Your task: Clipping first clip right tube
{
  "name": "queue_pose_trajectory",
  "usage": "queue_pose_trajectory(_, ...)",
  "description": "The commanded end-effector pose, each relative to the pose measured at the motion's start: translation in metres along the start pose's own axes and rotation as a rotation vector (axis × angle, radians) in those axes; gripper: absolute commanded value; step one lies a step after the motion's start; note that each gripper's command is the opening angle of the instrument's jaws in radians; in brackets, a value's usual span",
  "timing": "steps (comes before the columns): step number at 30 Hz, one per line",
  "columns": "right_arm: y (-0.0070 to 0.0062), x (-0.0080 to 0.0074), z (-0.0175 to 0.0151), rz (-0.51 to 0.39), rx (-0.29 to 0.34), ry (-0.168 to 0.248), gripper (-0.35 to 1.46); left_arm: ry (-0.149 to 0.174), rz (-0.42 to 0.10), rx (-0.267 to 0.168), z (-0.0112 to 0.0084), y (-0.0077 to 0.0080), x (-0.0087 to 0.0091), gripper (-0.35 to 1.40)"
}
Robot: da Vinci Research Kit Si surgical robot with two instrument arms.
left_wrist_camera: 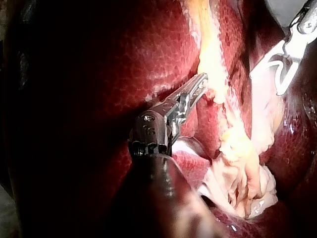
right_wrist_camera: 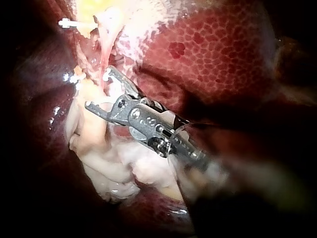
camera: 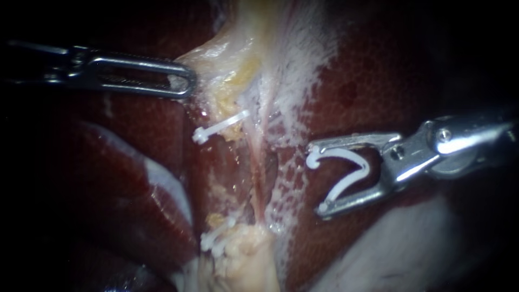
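A thin reddish tube [camera: 261,173] runs down the middle between yellowish tissue [camera: 238,59] above and a pale stump [camera: 248,254] below. One white clip [camera: 219,128] sits to its upper left, and two more [camera: 216,239] lie close together near the stump. My right instrument [camera: 316,178] hangs over the liver to the right of the tube, apart from it. Its jaws stand wide apart, holding an open white clip [camera: 346,154]. My left instrument [camera: 186,81] is shut on the edge of the yellowish tissue, which is drawn to a peak. The same grip shows in the left wrist view [left_wrist_camera: 202,82].
Dark red liver [camera: 389,81] surrounds the field, with whitish filmy tissue [camera: 303,70] over it beside the tube. A pale sheet [camera: 400,254] lies at the lower right. In the right wrist view my right instrument [right_wrist_camera: 97,90] is just beside the pale stump [right_wrist_camera: 89,129].
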Motion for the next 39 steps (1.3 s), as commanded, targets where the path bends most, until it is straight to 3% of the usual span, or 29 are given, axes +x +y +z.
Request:
queue_pose_trajectory(1, 0.0, -0.0001, 0.0003, 0.006, 0.005, 0.0, 0.6, -0.001, -0.001, 0.0, -0.0001, -0.0001, 0.0, -0.35)
queue_pose_trajectory(8, 0.0002, -0.001, 0.0023, 0.057, 0.023, 0.004, 0.6, -0.008, -0.006, -0.003, -0.0012, -0.0017, -0.0001, -0.35)
queue_pose_trajectory(20, 0.0014, -0.0023, 0.0047, 0.079, 0.036, 0.003, 0.6, -0.019, -0.008, 0.005, -0.003, -0.0059, 0.0, -0.35)
queue_pose_trajectory(39, 0.0024, -0.0029, 0.0083, 0.111, 0.102, -0.004, 0.58, -0.023, -0.01, 0.011, -0.004, -0.0074, 0.0001, -0.35)
